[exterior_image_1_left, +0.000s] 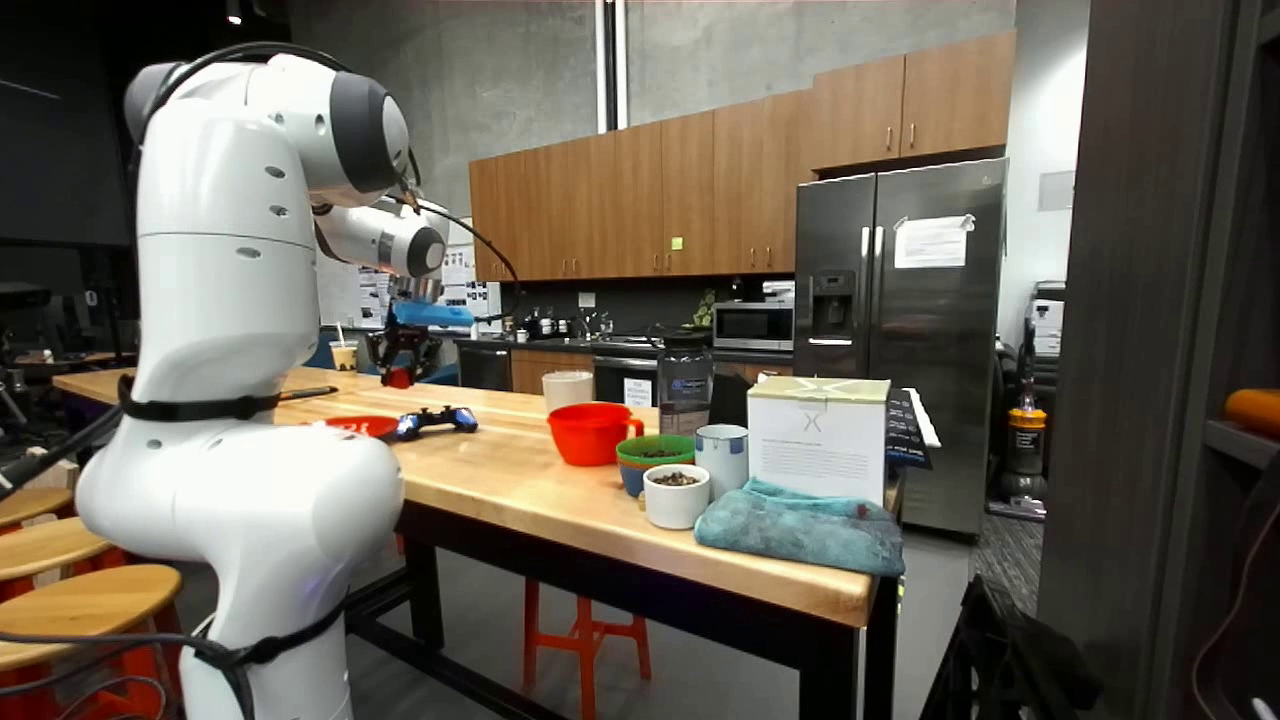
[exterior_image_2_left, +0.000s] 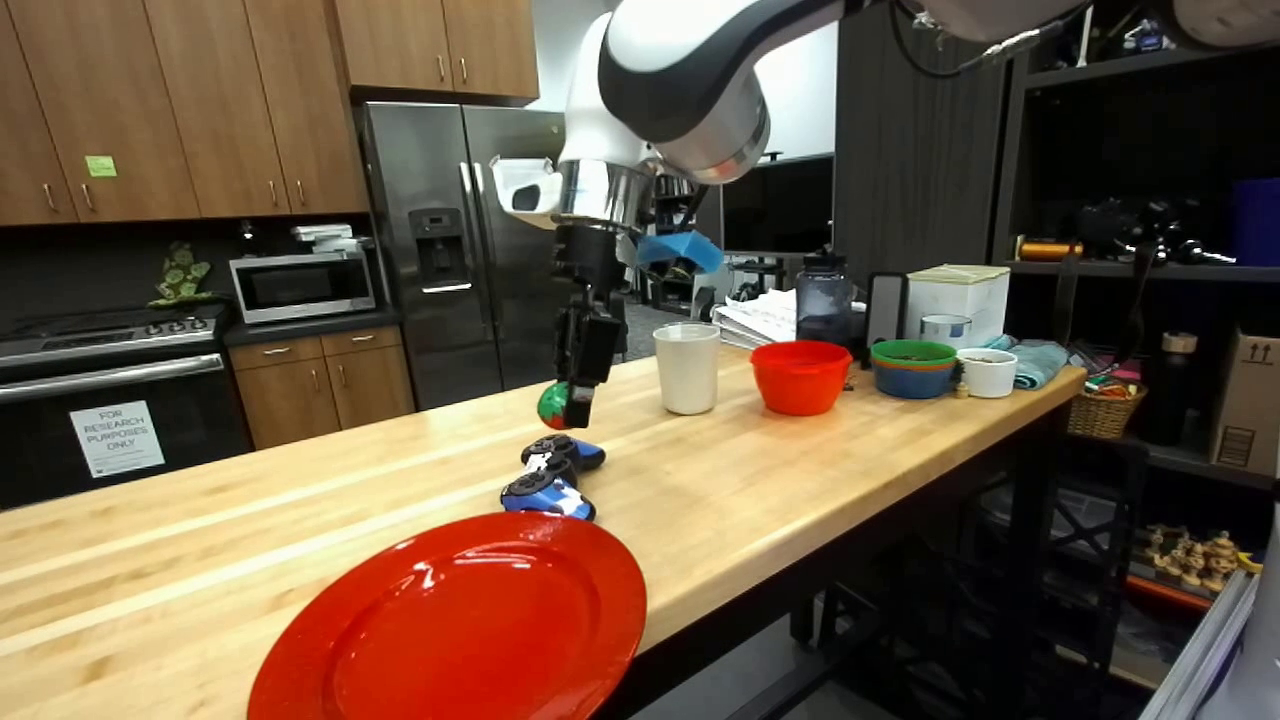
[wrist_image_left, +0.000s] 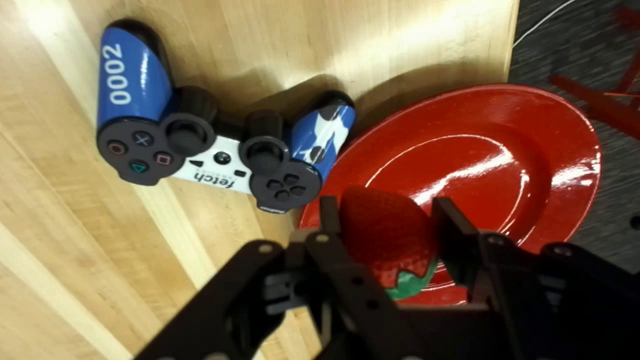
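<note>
My gripper (wrist_image_left: 389, 215) is shut on a red toy strawberry (wrist_image_left: 382, 232) with a green leafy end, which sits between both fingers. The gripper (exterior_image_1_left: 402, 362) holds it in the air above the wooden table. The strawberry also shows in both exterior views (exterior_image_1_left: 398, 378) (exterior_image_2_left: 552, 408). A blue, black and white game controller (wrist_image_left: 212, 172) lies on the table close to the gripper; it shows in both exterior views (exterior_image_1_left: 436, 422) (exterior_image_2_left: 553, 478). A glossy red plate (wrist_image_left: 565, 115) lies beside the controller, behind the strawberry in the wrist view. It is large in an exterior view (exterior_image_2_left: 460, 630).
On the wooden table (exterior_image_2_left: 300, 520) stand a white cup (exterior_image_2_left: 688, 370), a red handled bowl (exterior_image_1_left: 587, 436), nested coloured bowls (exterior_image_2_left: 912, 372), a small white dish (exterior_image_1_left: 676, 502), a dark bottle (exterior_image_2_left: 824, 300), a white box (exterior_image_1_left: 818, 445) and a folded teal cloth (exterior_image_1_left: 800, 535). The plate lies near the table edge.
</note>
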